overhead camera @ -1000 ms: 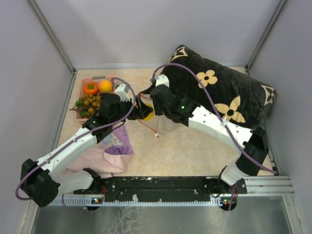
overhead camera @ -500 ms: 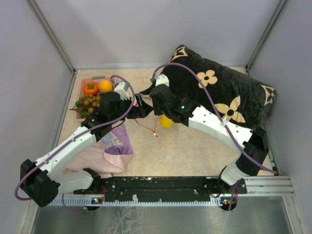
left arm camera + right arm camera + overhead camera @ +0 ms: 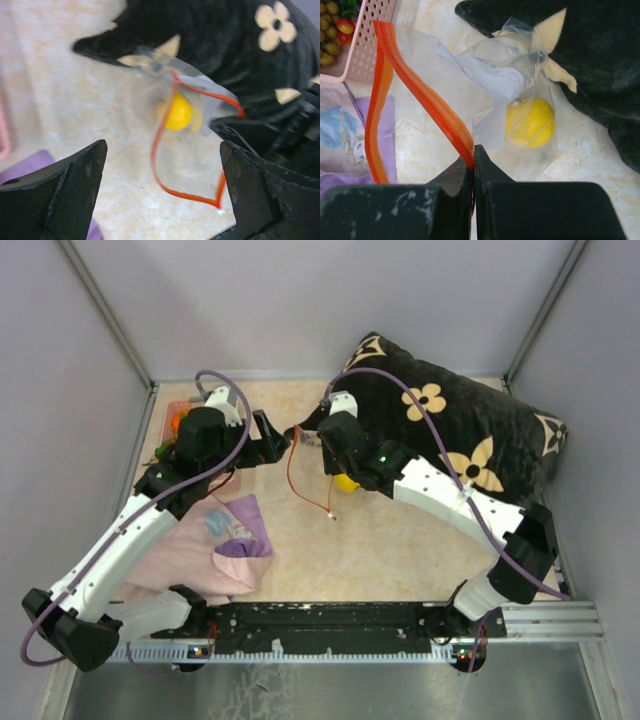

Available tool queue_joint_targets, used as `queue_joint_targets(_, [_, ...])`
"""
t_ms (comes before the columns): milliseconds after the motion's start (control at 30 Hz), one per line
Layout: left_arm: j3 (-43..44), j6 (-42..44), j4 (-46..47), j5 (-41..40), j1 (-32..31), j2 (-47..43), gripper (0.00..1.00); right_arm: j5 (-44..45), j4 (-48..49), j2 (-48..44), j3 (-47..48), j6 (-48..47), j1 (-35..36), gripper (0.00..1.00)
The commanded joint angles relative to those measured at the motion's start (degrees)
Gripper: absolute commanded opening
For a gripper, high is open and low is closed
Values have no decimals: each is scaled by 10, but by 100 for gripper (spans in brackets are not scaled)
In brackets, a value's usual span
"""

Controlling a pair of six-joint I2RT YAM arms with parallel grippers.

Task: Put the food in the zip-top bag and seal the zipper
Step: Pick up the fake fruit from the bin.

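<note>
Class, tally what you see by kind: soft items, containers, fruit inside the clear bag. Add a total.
Soft items: 2 (pillow, cloth)
Containers: 2 (pink basket, zip-top bag)
Fruit in bag: 1 (yellow fruit)
Total: 5

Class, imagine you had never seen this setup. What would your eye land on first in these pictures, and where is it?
The bright yellow fruit stands out first, sitting inside the clear zip-top bag right beside the black flowered pillow. Next comes the bag's orange-red zipper, looping wide open, with the right gripper pinched shut on it. The left gripper hangs open, facing the bag's mouth.
</note>
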Motion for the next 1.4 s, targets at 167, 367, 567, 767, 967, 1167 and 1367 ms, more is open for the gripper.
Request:
queue_joint_targets(167, [48,65,-106,9,153,36,100,-2,32,-36,-15,4,-4,0])
queue_joint_targets(367, [87,100,-134,10,240,115,100,-9,36,-34,-18,1,-6,0])
queue_joint_targets(567, [107,123,-132,20,279,196,99,-16,40,-36,-24,-2,-12,0])
queue_joint_targets(767, [121,128,-130,9,288,272,87,-27,42,-37,-33,-4,-18,0])
queue_joint_targets(967, [128,135,-114,-45,287,335,71,-36,44,-34,-39,-5,-26,0])
queue_joint_targets(1167, [104,47,-83,-102,287,365,52,-47,50,-26,-43,-6,-35,0])
queue_joint_targets(1367, [74,-45,-34,-118,287,382,57,-56,51,-21,-44,-7,-41,0])
